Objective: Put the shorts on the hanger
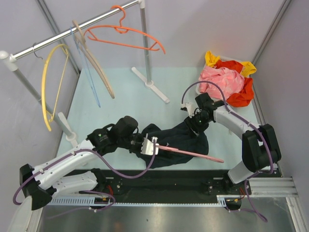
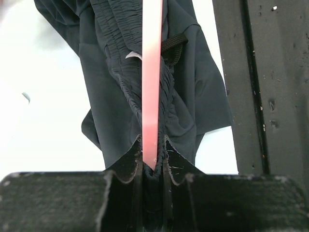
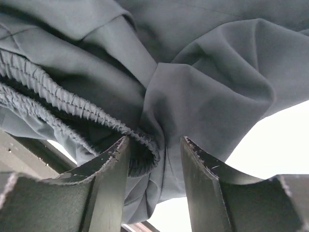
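The dark navy shorts [image 1: 181,136] hang bunched between my two grippers near the table's front middle. The pale-pink hanger [image 1: 193,153] shows as a thin bar running from my left gripper [image 1: 152,145] to the right over the shorts. In the left wrist view my left gripper [image 2: 152,155] is shut on the hanger bar [image 2: 151,72], with a fold of the shorts' waistband [image 2: 203,92] pinched beside it. My right gripper [image 1: 197,123] is at the shorts' far right edge. In the right wrist view my right gripper [image 3: 155,145] is closing on a thick bunch of the shorts [image 3: 203,63] by the elastic waistband.
A clothes rail [image 1: 72,31] at the back left carries an orange hanger [image 1: 126,33], a beige hanger [image 1: 96,63] and a yellow hanger [image 1: 47,84]. Its white foot [image 1: 152,86] stands mid-table. A pile of pink, red-orange and yellow garments [image 1: 227,82] lies at the back right.
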Tool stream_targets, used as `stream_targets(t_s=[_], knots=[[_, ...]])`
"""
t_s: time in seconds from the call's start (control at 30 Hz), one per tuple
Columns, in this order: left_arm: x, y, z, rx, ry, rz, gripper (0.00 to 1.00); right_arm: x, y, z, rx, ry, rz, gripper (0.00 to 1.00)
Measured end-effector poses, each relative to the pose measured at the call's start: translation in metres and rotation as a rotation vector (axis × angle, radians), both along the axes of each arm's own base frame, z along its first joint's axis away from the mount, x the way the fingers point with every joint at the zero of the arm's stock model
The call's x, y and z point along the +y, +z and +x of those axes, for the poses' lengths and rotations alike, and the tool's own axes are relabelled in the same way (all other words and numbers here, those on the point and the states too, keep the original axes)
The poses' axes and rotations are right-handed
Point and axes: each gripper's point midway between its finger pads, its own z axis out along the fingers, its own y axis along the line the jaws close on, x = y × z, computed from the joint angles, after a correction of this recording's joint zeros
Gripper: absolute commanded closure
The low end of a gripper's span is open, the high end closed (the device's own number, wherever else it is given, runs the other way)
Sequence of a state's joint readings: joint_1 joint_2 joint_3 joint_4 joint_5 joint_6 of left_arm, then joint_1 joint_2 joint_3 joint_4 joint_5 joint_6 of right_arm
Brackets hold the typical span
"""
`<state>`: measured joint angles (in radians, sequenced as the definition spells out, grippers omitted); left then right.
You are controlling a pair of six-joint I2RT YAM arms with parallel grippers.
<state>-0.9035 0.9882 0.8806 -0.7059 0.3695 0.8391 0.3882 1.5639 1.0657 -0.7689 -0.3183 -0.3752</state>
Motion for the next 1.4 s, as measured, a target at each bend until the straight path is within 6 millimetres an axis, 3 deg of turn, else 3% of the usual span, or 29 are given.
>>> stream_targets(t_s=[0.17, 0.27, 0.3, 0.5, 0.63, 0.93, 1.13, 1.3, 1.4], knots=[[0.000, 0.003, 0.000, 0.017, 0.029, -0.015, 1.00, 0.000, -0.002, -0.008, 0.016, 0.034, -0.020, 0.51], [0.001, 0.003, 0.002, 0.046, 0.071, -0.032, 1.00, 0.000, -0.007, -0.019, 0.039, 0.058, -0.034, 0.57], [0.001, 0.004, 0.004, 0.056, 0.089, -0.038, 1.00, -0.001, -0.009, -0.022, 0.047, 0.063, -0.038, 0.67], [0.010, 0.006, 0.016, 0.085, 0.183, -0.068, 1.00, -0.005, -0.014, -0.032, 0.076, 0.074, -0.051, 1.00], [0.017, 0.009, 0.017, 0.080, 0.208, -0.083, 1.00, -0.017, -0.004, -0.027, 0.049, 0.033, -0.041, 1.00], [0.043, 0.001, 0.037, 0.074, 0.315, -0.087, 1.00, -0.072, 0.054, -0.014, -0.117, -0.142, 0.062, 1.00], [0.045, -0.009, 0.048, 0.083, 0.333, -0.055, 1.00, -0.096, 0.062, -0.018, -0.129, -0.196, 0.090, 1.00], [0.045, -0.026, 0.055, 0.106, 0.334, 0.001, 1.00, -0.101, 0.069, -0.022, -0.144, -0.206, 0.105, 1.00], [0.042, -0.033, 0.059, 0.125, 0.343, 0.046, 1.00, -0.098, 0.083, -0.025, -0.193, -0.190, 0.113, 1.00]])
